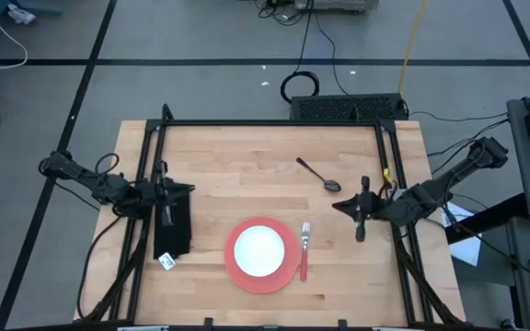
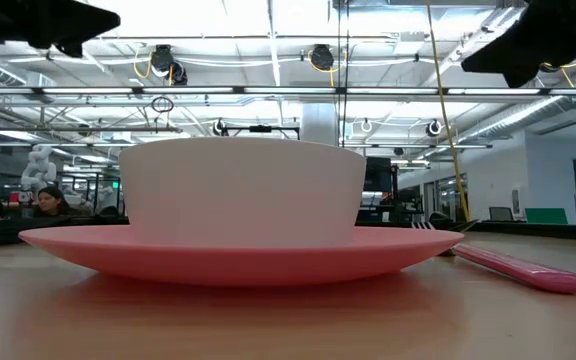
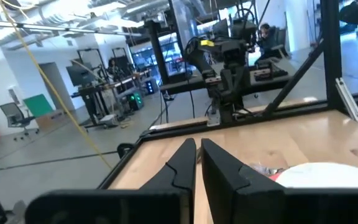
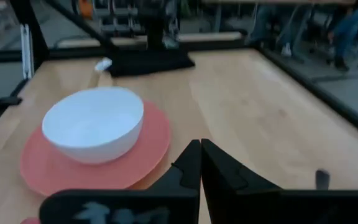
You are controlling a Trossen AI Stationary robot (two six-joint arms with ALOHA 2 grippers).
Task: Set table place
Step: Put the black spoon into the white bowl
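On the light-wood table (image 1: 247, 156) a white bowl (image 1: 259, 250) sits in a pink plate (image 1: 237, 276) near the front middle. A fork with a pink handle (image 1: 305, 250) lies just right of the plate. A dark spoon (image 1: 318, 174) lies farther back, to the right. My left gripper (image 1: 190, 191) is shut and empty at the table's left, above a flat black cloth (image 1: 175, 230). My right gripper (image 1: 340, 207) is shut and empty at the table's right, pointing toward the plate (image 4: 154, 140) and bowl (image 4: 94, 123).
The black cloth has a white tag (image 1: 166, 262) at its near end. Black frame rails (image 1: 274, 122) run along the table's far, left and right sides. Bare wood lies between the plate and the far rail. People sit at desks in the room behind.
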